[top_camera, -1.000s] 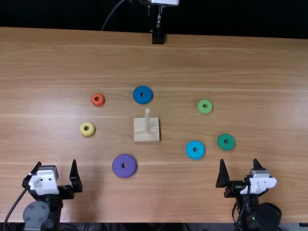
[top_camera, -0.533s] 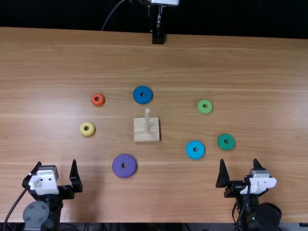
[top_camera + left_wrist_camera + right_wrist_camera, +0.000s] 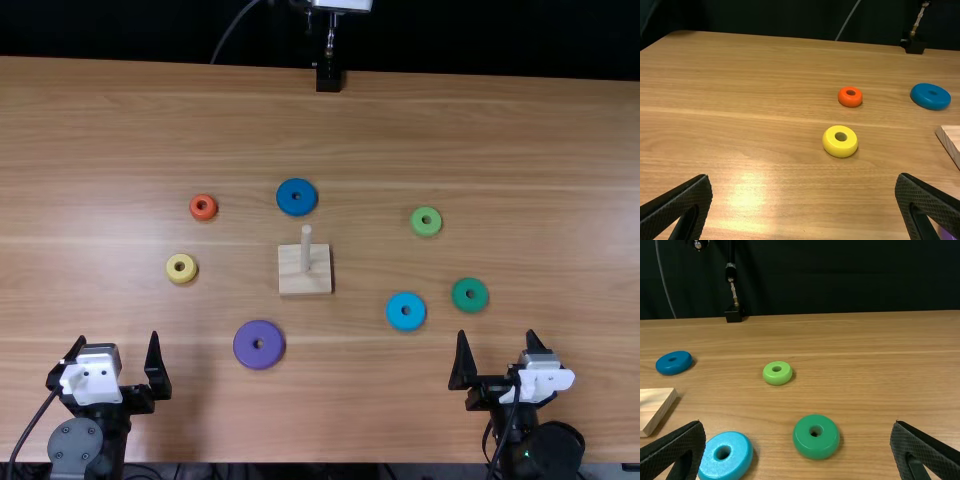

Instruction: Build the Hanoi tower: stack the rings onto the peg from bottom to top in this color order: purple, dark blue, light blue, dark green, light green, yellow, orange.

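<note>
The wooden base point(image 3: 289, 283) lies flat around the middle of the table point(image 3: 560, 130), its peg point(image 3: 306, 250) upright and bare, probably so either arm can reach it. The seven rings lie apart around it, holes up, likely so fingers can straddle each one. The purple ring point(image 3: 258, 345), the first needed, lies between the base and the near edge, slightly toward the near left corner; the left gripper point(image 3: 116, 338) seems better placed for it. The orange ring point(image 3: 203, 207) and yellow ring point(image 3: 181, 268) lie toward the left edge; the dark green ring point(image 3: 470, 294) lies toward the right. Both the left gripper and the right gripper point(image 3: 496, 335) wait by the near edge, fingers spread and empty, presumably ready to grasp.
</note>
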